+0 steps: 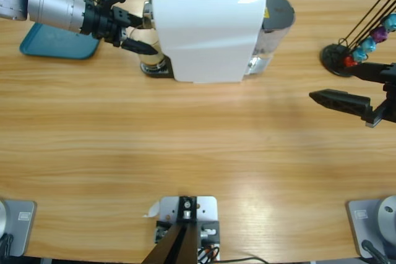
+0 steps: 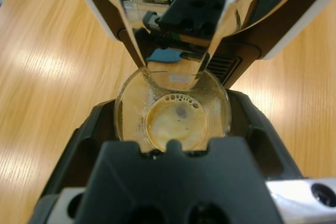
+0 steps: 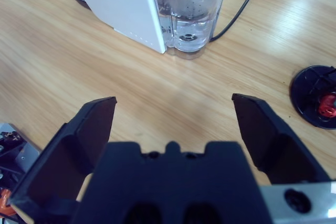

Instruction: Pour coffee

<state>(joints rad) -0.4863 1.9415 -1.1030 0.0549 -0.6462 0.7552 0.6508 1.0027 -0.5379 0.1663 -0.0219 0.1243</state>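
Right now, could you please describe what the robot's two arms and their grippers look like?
The left arm is a silver-grey cylinder ending in a ribbed black wrist; black cables show above it. The left gripper has two tapered black jaws. The right gripper is matt black too, with long pointed jaws, hollowed on their inner faces, rising from a blocky black body.

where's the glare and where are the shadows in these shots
High view: pale sheen on the table, soft shadow beside the coffee machine. Left wrist view: bright streaks on the wood, reflections on the glass. Right wrist view: shadow ahead of the right gripper.
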